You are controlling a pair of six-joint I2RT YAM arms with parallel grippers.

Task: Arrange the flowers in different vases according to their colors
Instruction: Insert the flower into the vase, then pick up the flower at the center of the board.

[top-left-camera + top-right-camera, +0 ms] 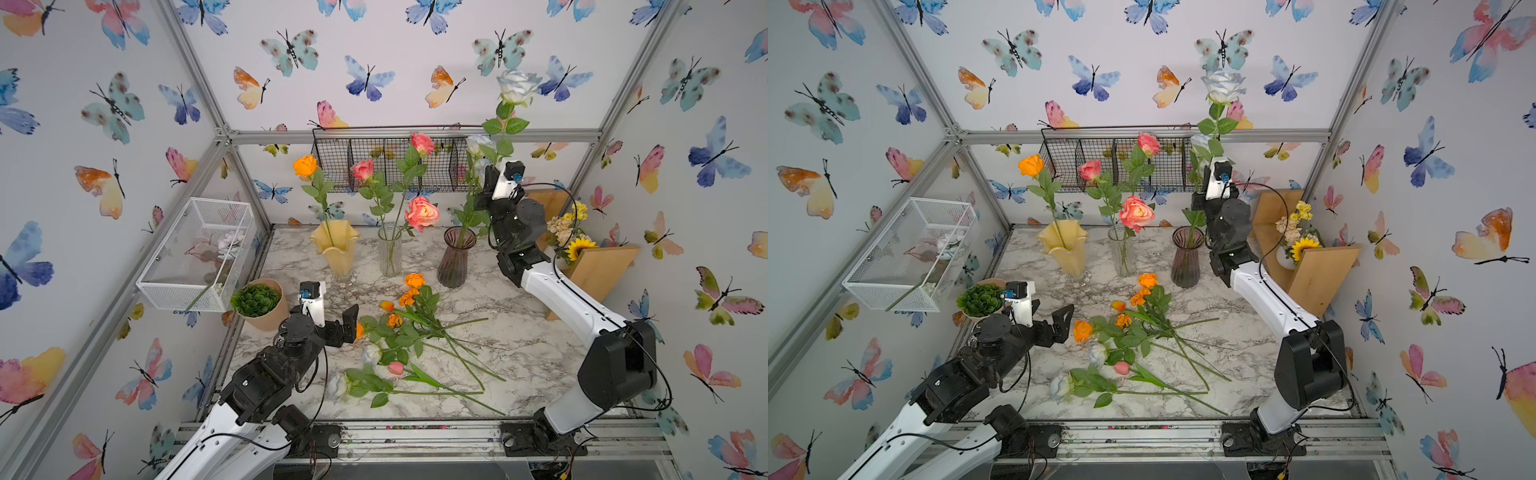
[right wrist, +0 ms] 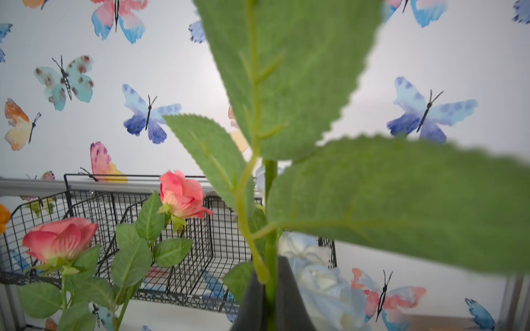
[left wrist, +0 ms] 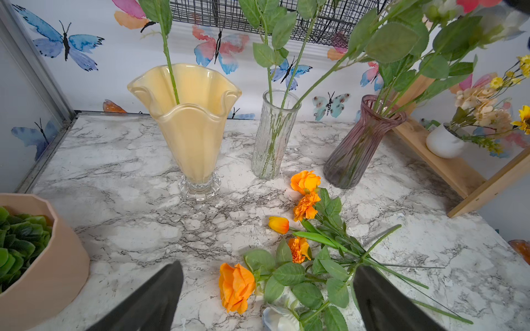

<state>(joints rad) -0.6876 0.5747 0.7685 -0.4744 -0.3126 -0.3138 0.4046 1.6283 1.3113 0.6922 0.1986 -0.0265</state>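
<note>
Upper right, the right hand (image 2: pixel 271 289) pinches the white rose (image 1: pixel 517 87) above the purple vase (image 1: pixel 457 257). The left hand (image 3: pixel 266 268), spread, sits near the surface's (image 1: pixel 519 332) left edge.

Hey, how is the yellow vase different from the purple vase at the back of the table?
The yellow vase is milky with a wavy ruffled rim; the purple vase is see-through, ribbed, with a round rim. The yellow vase stands on a clear glass foot; the purple vase sits flat. The yellow vase holds one orange rose; the purple vase holds several green stems. Both stand upright on the marble table.
</note>
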